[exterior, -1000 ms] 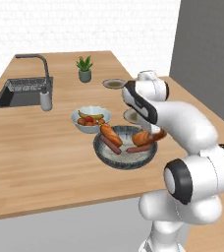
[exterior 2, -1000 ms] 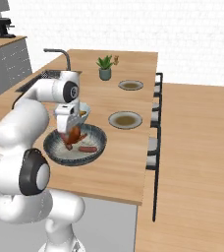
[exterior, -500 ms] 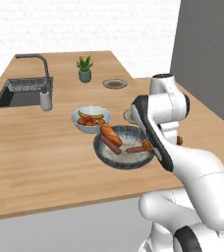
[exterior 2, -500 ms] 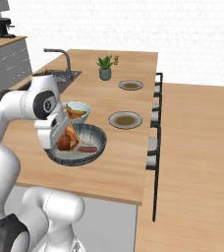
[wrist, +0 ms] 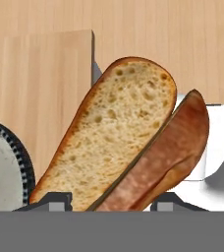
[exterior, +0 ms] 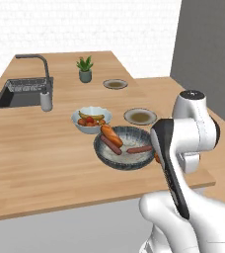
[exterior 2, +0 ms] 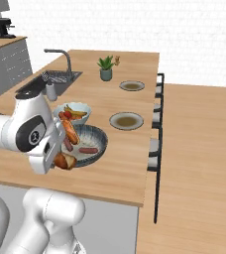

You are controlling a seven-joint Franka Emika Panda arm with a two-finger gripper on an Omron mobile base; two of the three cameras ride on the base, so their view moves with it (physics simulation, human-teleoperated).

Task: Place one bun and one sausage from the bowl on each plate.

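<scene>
My gripper [wrist: 109, 202] is shut on a split bun [wrist: 119, 138], whose pale crumb and brown crust rise between the two fingertips [wrist: 50, 199]. Seen from the right base, that bun [exterior 2: 65, 159] hangs at the near rim of the dark ribbed bowl [exterior 2: 99, 141], just over the counter's front edge. The bowl [exterior: 115, 163] holds another bun [exterior: 112, 135] and two sausages [exterior: 109, 145]. One plate [exterior: 140, 116] lies bare just behind the bowl, and the other plate [exterior: 115, 84] sits farther back. In the left base view my own arm hides the gripper.
A white bowl of fruit [exterior: 91, 118] stands left of and behind the dark bowl. A sink [exterior: 20, 94] with a soap bottle [exterior: 46, 100] lies at the far left, a potted plant [exterior: 85, 69] at the back. Stools [exterior 2: 157, 144] line the counter's right side.
The arm has swung back from over the bowl toward the counter's near edge, carrying the bun out of the bowl.
</scene>
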